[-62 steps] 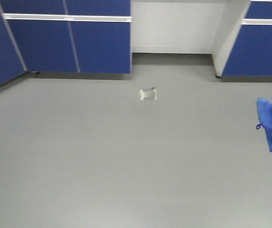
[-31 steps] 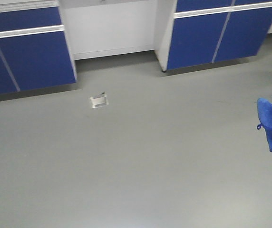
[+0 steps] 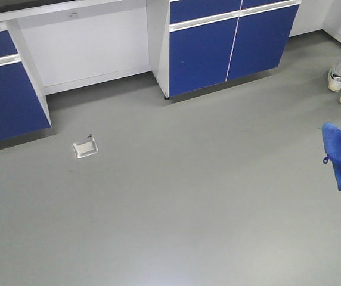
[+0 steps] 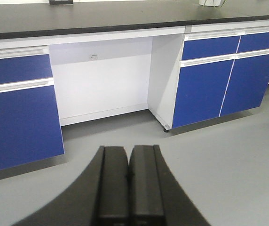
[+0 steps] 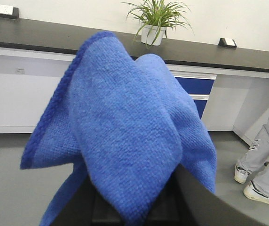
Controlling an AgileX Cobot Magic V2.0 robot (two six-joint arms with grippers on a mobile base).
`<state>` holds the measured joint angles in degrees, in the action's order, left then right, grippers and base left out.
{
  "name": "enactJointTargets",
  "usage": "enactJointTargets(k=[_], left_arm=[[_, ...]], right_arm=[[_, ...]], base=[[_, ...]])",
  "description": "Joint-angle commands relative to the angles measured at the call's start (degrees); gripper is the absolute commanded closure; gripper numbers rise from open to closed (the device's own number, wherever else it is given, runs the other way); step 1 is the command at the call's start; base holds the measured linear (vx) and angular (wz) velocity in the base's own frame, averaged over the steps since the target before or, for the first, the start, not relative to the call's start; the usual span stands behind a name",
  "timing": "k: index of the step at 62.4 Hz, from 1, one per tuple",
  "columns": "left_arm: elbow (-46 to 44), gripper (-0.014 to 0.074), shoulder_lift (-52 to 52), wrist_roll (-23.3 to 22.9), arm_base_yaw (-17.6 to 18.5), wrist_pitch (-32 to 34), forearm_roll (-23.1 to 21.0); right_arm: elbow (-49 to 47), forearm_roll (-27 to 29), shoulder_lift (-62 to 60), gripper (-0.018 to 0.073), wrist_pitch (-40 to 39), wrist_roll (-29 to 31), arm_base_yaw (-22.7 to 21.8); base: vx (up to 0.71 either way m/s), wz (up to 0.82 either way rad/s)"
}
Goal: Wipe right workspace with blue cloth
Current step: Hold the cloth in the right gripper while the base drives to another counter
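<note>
As it hangs draped, blue cloth (image 5: pixel 125 127) runs vertical, corners down.

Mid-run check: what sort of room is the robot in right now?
Probably a laboratory: a long black benchtop with an outlet box on it, blue cabinets beneath with a knee gap, and a plain grey floor with a metal floor plate.

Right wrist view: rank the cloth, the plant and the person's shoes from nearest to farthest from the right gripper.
1. Cloth, centre, draped over the right gripper.
2. Shoes, lower right, on the floor.
3. Plant, top centre, farthest back.
</note>
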<state>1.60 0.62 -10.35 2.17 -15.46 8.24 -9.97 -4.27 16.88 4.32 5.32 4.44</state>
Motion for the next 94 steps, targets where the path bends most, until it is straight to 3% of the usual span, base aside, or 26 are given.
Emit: enactJointTargets(k=[1, 94], left_arm=[[1.7, 0.0602, 0.8, -0.5, 0.3, 4.9, 0.1], [1.7, 0.0602, 0.8, -0.5, 0.3, 4.9, 0.1]], right_arm=[[-1.6, 0.0, 0.4, 0.0564, -5.0, 0.2, -0.3], [-1.6, 0.0, 0.4, 0.0564, -5.0, 0.2, -0.3]], base=[[0.25, -0.06], [0.38, 0.02]])
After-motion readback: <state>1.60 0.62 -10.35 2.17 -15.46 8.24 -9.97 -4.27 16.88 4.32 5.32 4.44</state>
